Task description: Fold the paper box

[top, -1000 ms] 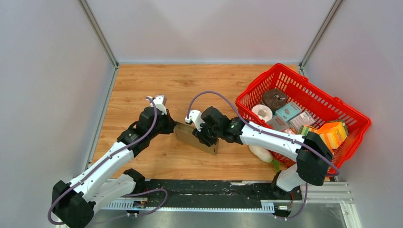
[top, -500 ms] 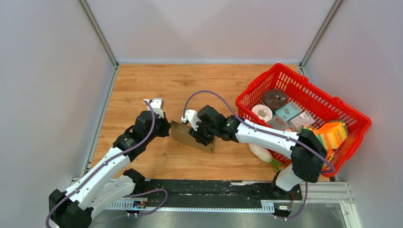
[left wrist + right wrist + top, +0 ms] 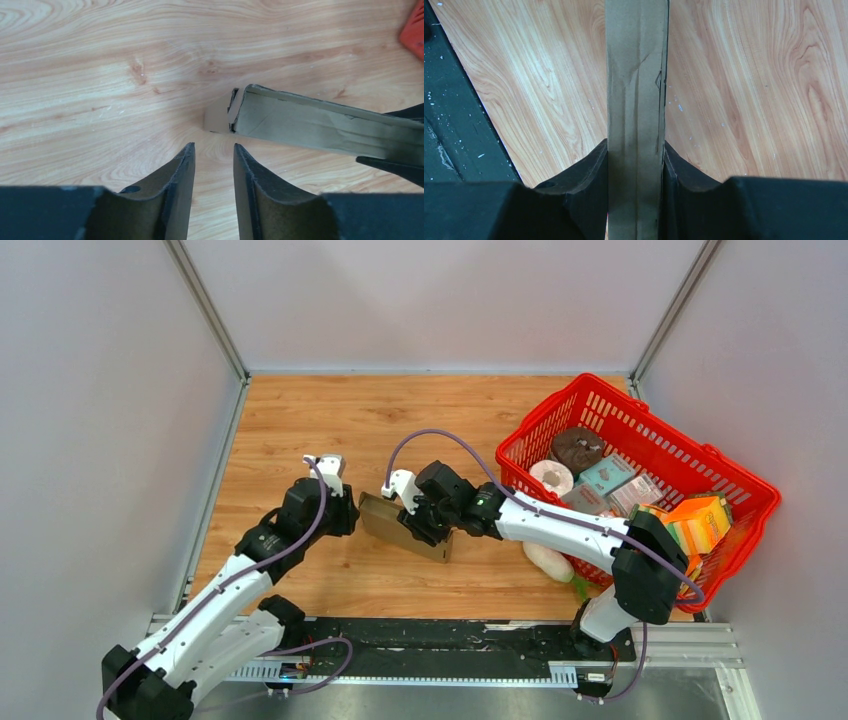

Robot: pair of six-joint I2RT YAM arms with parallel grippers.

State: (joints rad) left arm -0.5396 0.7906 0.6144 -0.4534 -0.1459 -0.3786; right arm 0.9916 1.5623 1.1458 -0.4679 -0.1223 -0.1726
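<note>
From above: set askew at the far right of the bench [image 3: 300, 420], a red plastic basket [image 3: 545, 420]. Packed inside, a brown round item [image 3: 577, 448], a white roll [image 3: 551, 478], a teal packet [image 3: 606, 475] and an orange carton [image 3: 700, 520] (other packets among them, too small to name). Just outside its near wall, lying on the wood, a white object [image 3: 548, 562] with a green end. At mid-bench, the paper box [image 3: 378, 517], brown, flat, standing on edge, clamped by the right hand [image 3: 425, 525]. Just beside its left end, the left hand [image 3: 350, 512].

From the left wrist: left hand [image 3: 214, 150] parted by a narrow gap, nothing between the fingers. Just ahead and to the right, the paper box [image 3: 320, 122], its folded end facing the camera, clear of the fingers.

From the right wrist: right hand [image 3: 636, 150] closed on the paper box [image 3: 636, 100], one finger pressed to each broad face, creases down the narrow side.

Below it all, light wood grain, faintly speckled. All around, plain pale grey walls with metal strips at the corners. Along the near edge, a dark rail [image 3: 450, 635] carrying both arm bases.
</note>
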